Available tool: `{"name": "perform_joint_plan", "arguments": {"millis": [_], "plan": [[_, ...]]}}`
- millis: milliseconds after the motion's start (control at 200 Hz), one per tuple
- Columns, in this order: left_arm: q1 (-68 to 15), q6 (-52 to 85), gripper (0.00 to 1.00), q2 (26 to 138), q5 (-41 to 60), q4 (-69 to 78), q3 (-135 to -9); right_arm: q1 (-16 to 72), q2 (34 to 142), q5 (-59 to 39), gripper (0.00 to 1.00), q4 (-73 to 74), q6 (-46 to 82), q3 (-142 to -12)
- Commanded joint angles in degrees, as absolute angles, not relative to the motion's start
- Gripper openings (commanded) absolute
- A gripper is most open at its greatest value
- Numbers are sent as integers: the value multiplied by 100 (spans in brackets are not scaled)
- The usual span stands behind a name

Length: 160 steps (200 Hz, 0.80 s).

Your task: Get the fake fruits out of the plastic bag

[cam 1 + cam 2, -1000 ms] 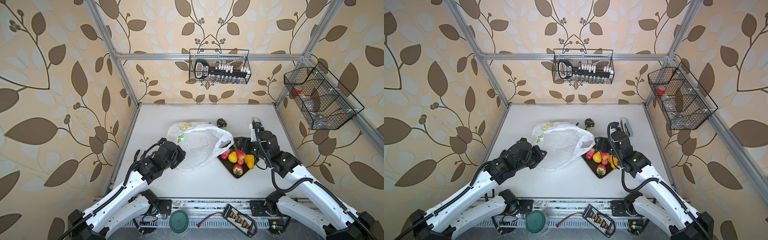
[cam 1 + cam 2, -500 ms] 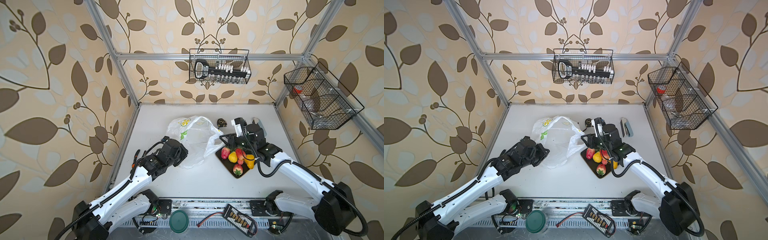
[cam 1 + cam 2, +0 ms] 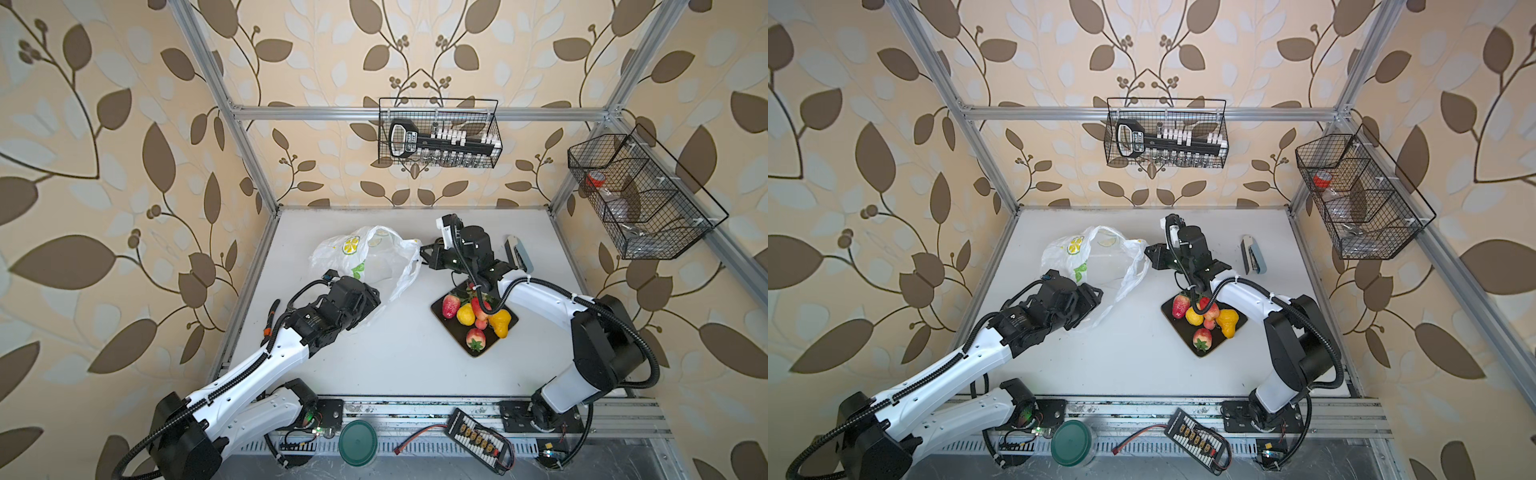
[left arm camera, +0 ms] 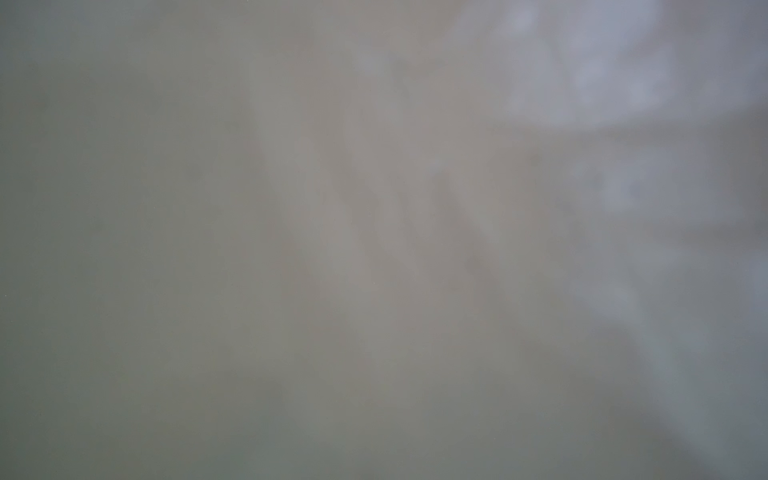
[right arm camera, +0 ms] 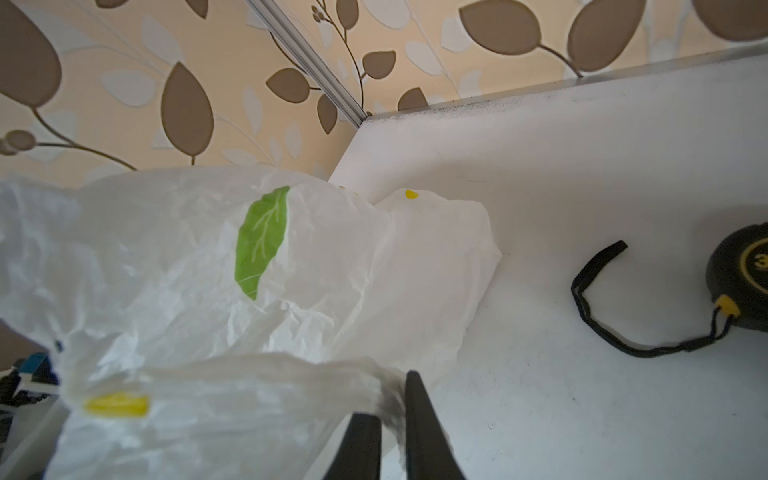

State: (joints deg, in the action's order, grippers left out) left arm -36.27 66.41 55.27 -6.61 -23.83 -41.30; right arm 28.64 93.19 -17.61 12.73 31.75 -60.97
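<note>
Both arms bend low to the plastic bag (image 3: 374,266).
Right gripper (image 5: 390,399) pinches its handle near the table's (image 3: 395,357) far edge; left gripper (image 3: 368,299) noses into its near side, finger spread hidden; fake fruits (image 3: 473,318) lie on a tray (image 3: 455,332).

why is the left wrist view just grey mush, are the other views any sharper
Left wrist view: fully defocused grey haze, nothing readable, probably the plastic bag right against the lens. Right wrist view: crisp at the green leaf print, smeared near the right gripper, which pinches a strand of bag. Both top views: sharp and evenly lit, fake fruits clear.
</note>
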Motion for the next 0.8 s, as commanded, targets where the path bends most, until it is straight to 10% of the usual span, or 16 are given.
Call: {"name": "perform_joint_plan", "arguments": {"millis": [0,795], "plan": [[-3580,6295,91,5419,-281,-2513,-4450,2831,9385,-1540,10,1365,3228,-6236],[-3583,6188,99,3699,-2331,-6079,-5819,2598,8887,-657,3,756,2853,-5556]]}}
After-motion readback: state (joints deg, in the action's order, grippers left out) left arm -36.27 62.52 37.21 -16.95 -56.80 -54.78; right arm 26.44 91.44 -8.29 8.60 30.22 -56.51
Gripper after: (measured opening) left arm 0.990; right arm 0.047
